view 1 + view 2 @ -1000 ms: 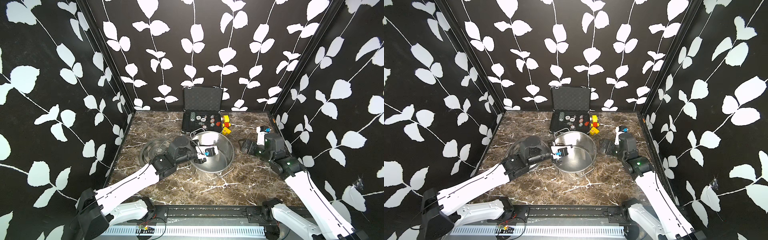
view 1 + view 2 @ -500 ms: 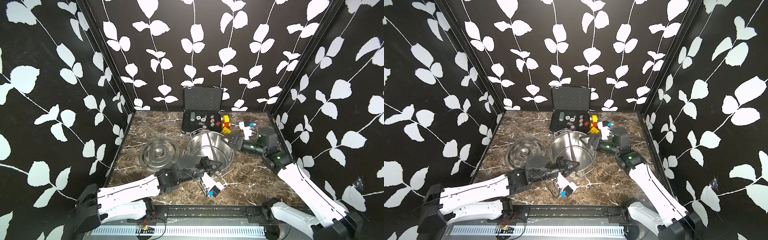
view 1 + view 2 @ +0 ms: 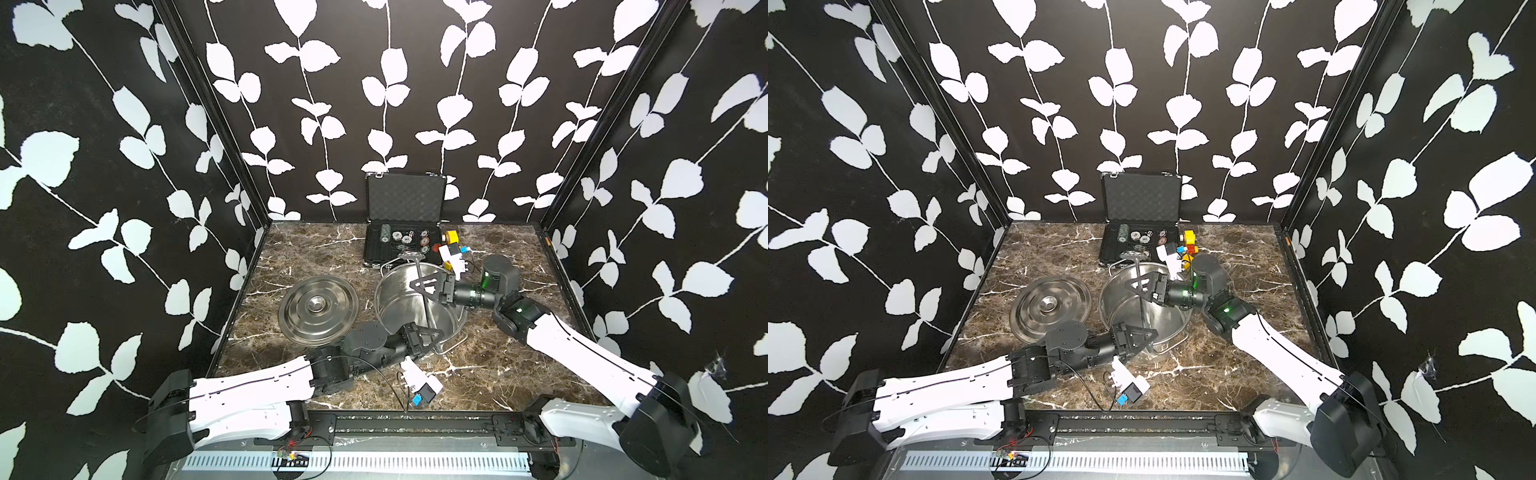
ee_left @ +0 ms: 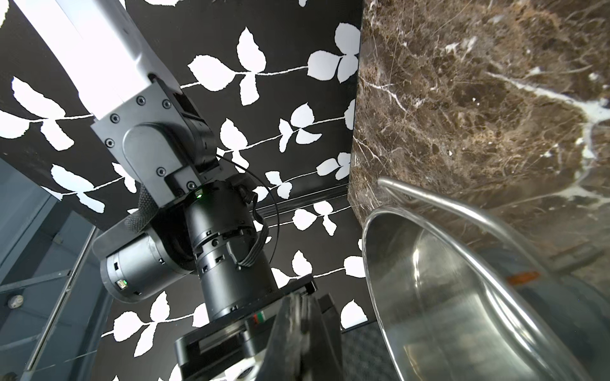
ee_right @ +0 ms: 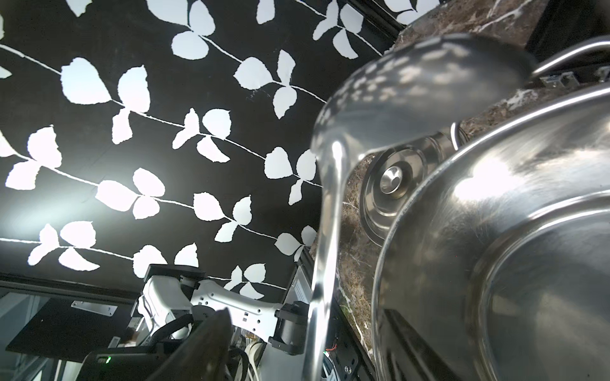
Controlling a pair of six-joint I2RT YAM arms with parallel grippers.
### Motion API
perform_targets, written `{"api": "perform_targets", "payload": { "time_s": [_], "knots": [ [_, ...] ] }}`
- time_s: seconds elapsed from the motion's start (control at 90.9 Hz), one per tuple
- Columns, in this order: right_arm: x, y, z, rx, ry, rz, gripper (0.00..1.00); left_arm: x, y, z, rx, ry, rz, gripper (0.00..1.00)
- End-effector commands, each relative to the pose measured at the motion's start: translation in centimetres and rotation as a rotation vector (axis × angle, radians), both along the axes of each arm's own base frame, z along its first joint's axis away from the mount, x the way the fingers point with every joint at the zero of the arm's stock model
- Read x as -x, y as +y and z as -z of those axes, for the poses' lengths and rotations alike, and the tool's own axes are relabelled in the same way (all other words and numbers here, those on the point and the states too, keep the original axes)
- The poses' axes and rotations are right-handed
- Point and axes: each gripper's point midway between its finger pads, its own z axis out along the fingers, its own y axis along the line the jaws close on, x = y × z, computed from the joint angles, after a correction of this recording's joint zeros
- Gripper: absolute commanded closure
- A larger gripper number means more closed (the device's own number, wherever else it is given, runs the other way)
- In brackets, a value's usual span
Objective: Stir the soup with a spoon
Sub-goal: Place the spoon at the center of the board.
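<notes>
A steel pot [image 3: 395,307] [image 3: 1167,324] stands mid-table, and its inside shows bare steel with no soup in view. The silver spoon [image 3: 423,291] [image 3: 1141,303] is held up over it, its bowl poking over the far rim. My right gripper [image 3: 416,286] [image 3: 1136,286] reaches over the pot from the right, open. The spoon's handle [image 5: 325,250] runs past one of its fingers [image 5: 211,336] with a gap between them. At the pot's near rim, my left gripper [image 3: 436,334] [image 3: 1150,334] [image 4: 298,316] is shut on the end of the spoon's handle.
The pot's lid [image 3: 318,309] lies flat to the left of the pot. An open black case [image 3: 405,245] of small parts stands behind it, with coloured blocks [image 3: 451,237] beside it. Patterned walls close in three sides.
My left arm pulled back from above the pot to its near rim. My right arm swung in from the right over the pot, and its jaws have narrowed around the spoon's handle.
</notes>
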Motion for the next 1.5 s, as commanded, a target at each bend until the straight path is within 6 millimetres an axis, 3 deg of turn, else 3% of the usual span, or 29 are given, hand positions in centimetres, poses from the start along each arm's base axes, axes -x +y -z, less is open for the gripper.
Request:
{"api": "perform_targets", "payload": {
  "time_s": [0.0, 0.198, 0.374, 0.506, 0.572, 0.66, 0.814, 0.902, 0.979, 1.067, 1.155, 1.221, 1.342, 1.485],
  "knots": [
    [0.9, -0.1, -1.9, -0.065, -0.045, -0.02, 0.37, -0.2, 0.4, -1.1, 0.043, -0.026, -0.018, 1.0],
    [1.5, -0.8, -0.8, -0.048, -0.018, 0.001, 0.61, -0.4, 0.6, -0.8, 0.042, -0.013, -0.035, 1.0],
    [1.4, -0.7, -0.9, -0.051, -0.023, -0.003, 1.0, -0.3, 0.3, -0.9, 0.048, -0.005, -0.031, 1.0],
    [1.2, -0.5, -1.2, -0.064, -0.041, -0.004, 1.0, -0.4, 0.2, -1.0, 0.062, 0.015, -0.035, 0.99],
    [1.1, -0.6, -1.4, -0.066, -0.055, 0.002, 1.0, -0.5, 0.2, -1.4, 0.092, 0.047, -0.041, 0.87],
    [0.7, -1.4, -1.8, -0.051, -0.083, 0.037, 1.0, -0.7, 0.1, -2.8, 0.196, 0.15, -0.059, 0.5],
    [-1.4, -6.4, -2.5, 0.003, -0.139, 0.166, 1.0, -3.1, 0.4, -6.3, 0.436, 0.491, -0.199, 0.05],
    [-2.7, -10.7, -2.2, 0.069, -0.164, 0.274, 1.0, -6.3, 1.3, -8.1, 0.596, 0.657, -0.349, 0.01],
    [-3.2, -14.1, -1.5, 0.138, -0.193, 0.361, 1.0, -10.4, 3.9, -9.5, 0.78, 0.82, -0.493, 0.01],
    [-4.1, -17.8, 0.0, 0.165, -0.178, 0.46, 1.0, -15.9, 9.4, -10.0, 1.035, 0.987, -0.706, 0.01],
    [-5.2, -21.0, 2.5, 0.164, -0.13, 0.554, 1.0, -20.4, 16.1, -8.4, 1.263, 1.087, -0.92, 0.01],
    [-5.9, -22.5, 5.0, 0.179, -0.097, 0.607, 1.0, -22.9, 21.5, -6.0, 1.418, 1.139, -1.082, 0.01],
    [-7.0, -23.2, 9.6, 0.187, -0.06, 0.641, 1.0, -24.4, 27.9, -1.5, 1.56, 1.157, -1.3, 0.01],
    [-7.6, -23.2, 15.4, 0.202, 0.034, 0.629, 1.0, -24.2, 32.3, 2.1, 1.648, 1.077, -1.44, 0.01]
  ]
}}
